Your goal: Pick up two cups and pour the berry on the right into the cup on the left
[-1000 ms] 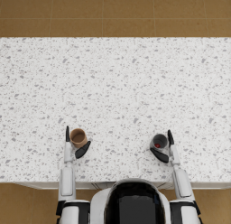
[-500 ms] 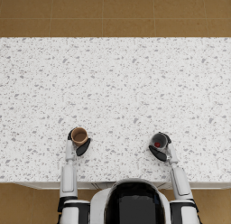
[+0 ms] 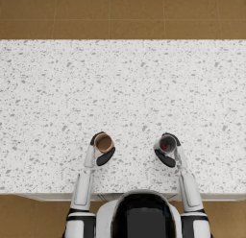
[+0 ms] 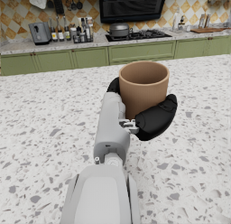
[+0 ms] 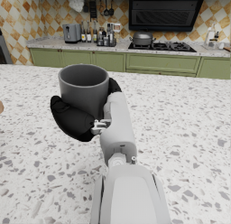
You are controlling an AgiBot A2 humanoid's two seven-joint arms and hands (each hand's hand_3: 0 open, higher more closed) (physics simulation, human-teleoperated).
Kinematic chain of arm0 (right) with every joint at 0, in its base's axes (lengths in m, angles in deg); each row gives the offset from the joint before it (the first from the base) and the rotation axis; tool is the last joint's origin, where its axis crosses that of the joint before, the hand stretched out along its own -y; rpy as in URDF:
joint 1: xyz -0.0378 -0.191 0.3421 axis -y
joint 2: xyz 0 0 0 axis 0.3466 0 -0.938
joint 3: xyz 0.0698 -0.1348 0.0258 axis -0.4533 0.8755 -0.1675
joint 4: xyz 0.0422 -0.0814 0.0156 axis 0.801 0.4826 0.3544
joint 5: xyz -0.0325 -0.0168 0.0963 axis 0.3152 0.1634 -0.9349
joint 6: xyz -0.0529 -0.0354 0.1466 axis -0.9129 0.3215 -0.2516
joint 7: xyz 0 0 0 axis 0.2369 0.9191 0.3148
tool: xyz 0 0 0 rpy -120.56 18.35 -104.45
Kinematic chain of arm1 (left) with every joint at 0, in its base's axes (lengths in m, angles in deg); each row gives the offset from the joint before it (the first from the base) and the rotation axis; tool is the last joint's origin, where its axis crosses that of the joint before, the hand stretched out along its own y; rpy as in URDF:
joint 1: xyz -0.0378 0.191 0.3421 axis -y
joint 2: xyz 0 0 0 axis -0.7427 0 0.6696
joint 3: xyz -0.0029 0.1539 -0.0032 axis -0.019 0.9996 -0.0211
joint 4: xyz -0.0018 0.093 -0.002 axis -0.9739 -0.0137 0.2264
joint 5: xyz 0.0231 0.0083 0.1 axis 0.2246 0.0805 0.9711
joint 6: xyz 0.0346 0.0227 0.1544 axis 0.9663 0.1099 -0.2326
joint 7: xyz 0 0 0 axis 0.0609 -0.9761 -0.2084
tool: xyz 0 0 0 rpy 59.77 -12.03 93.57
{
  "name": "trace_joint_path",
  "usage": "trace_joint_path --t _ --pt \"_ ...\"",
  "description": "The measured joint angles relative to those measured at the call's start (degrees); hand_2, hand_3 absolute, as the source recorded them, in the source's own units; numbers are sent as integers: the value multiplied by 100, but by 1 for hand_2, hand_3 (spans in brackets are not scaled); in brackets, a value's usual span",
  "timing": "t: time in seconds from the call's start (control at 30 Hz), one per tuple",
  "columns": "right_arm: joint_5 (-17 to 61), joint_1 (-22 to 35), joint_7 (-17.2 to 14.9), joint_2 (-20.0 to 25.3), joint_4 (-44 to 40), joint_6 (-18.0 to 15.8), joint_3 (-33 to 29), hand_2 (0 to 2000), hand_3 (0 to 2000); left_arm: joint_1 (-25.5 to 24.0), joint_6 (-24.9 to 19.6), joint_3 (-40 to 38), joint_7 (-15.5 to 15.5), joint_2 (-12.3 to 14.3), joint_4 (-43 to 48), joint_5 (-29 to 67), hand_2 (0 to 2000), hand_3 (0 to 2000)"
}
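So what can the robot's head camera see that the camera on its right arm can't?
Only the head view looks down into the grey cup, where something red lies, and shows the left hand around the brown cup. Only the right wrist view shows the kitchen behind: green cabinets, a stove with a pot. Both show the right hand wrapped around the grey cup, upright over the speckled counter.

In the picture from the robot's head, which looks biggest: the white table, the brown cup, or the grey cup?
1. The white table, by far the biggest.
2. and 3. The brown cup and the grey cup look about the same size, so neither ranks above the other.
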Motion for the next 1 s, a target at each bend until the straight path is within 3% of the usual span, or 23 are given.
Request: trace_joint_path --t 0.13,0.3,0.53,0.77,1.0 --pt "-1 662 -4 299 8 -28 -7 2000 1280 475 11 268 -1 294 -7 -1 2000 1280" --pt "900 1481 -7 613 -235 -39 18 2000 1280 969 18 505 2 557 -284 537 2000 1280" --pt "2170 2259 -7 919 -421 -70 144 2000 1280 1205 19 738 5 712 -415 1421 2000 1280" --pt "3446 2897 -1 1188 -573 -107 321 2000 1280 1400 9 985 5 851 -564 1529 2000 1280" --pt "4727 3164 4 1320 -551 -128 475 2000 1280 1444 -9 1123 5 913 -663 1540 2000 1280"
